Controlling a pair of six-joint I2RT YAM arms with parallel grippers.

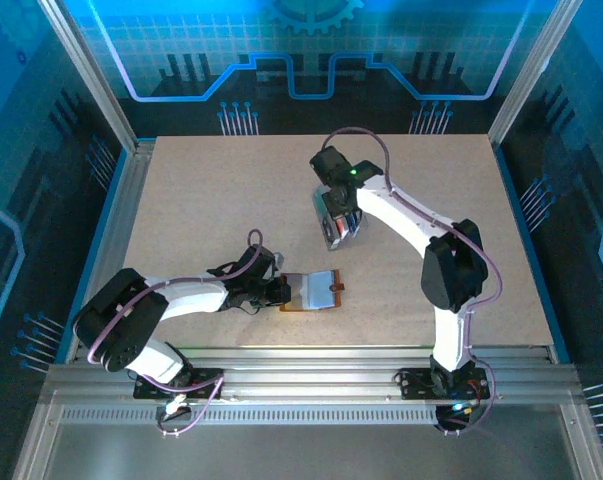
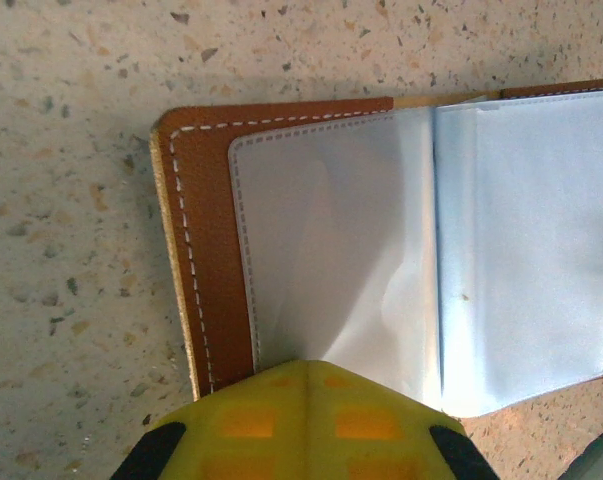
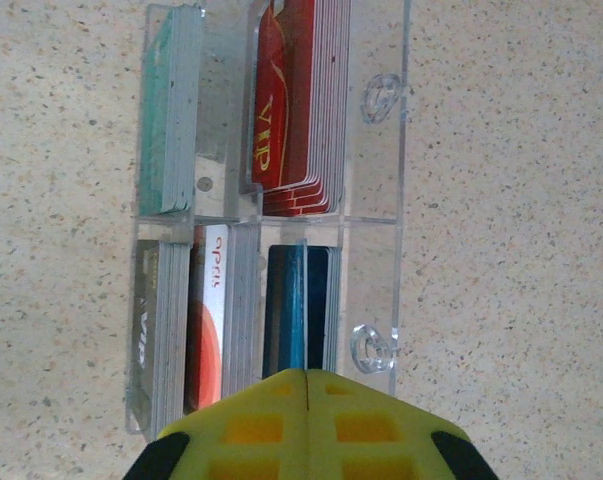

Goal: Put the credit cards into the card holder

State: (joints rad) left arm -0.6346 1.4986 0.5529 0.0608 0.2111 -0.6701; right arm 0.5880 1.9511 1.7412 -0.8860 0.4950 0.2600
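Brown, white-stitched leather card holder lies open on the table, pale blue sleeves up; left fingers grip its edge and right fingers hold up a clear card tray.

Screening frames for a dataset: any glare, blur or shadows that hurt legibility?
Top external: table evenly lit, no glare. Left wrist: card holder sharp, its clear sleeves washed pale, left pincer blurred at the bottom edge. Right wrist: clear tray glints, red cards legible, right pincer blurred.
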